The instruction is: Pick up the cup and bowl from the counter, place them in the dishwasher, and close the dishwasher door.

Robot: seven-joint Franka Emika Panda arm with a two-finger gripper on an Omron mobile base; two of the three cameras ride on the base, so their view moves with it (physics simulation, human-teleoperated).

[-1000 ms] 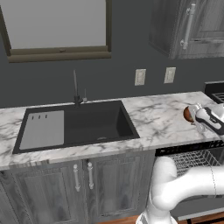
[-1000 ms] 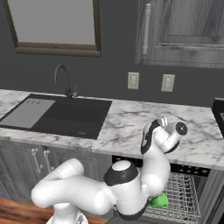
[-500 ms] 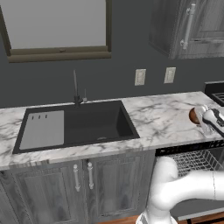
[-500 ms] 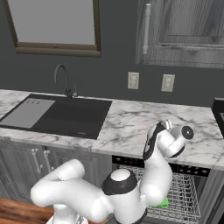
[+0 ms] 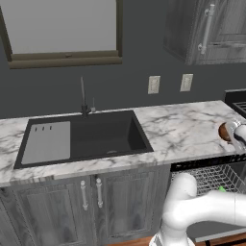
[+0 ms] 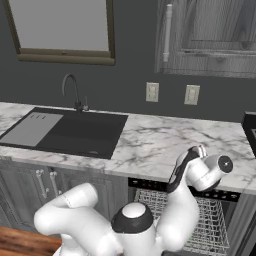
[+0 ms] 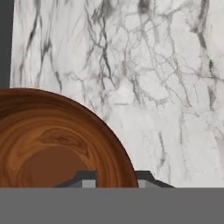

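The bowl [image 7: 57, 140] is being carried in the gripper over the right end of the worktop [image 5: 182, 129] by its front edge, and the hand view is showing its wood-grain inside, which the left base view's glimpse [image 5: 224, 131] is not. The gripper [image 7: 114, 177] is clamping the bowl's rim, one tip inside and one outside. The left base view is also catching the cup [image 5: 221, 190] in the dishwasher [image 6: 205, 220] rack.
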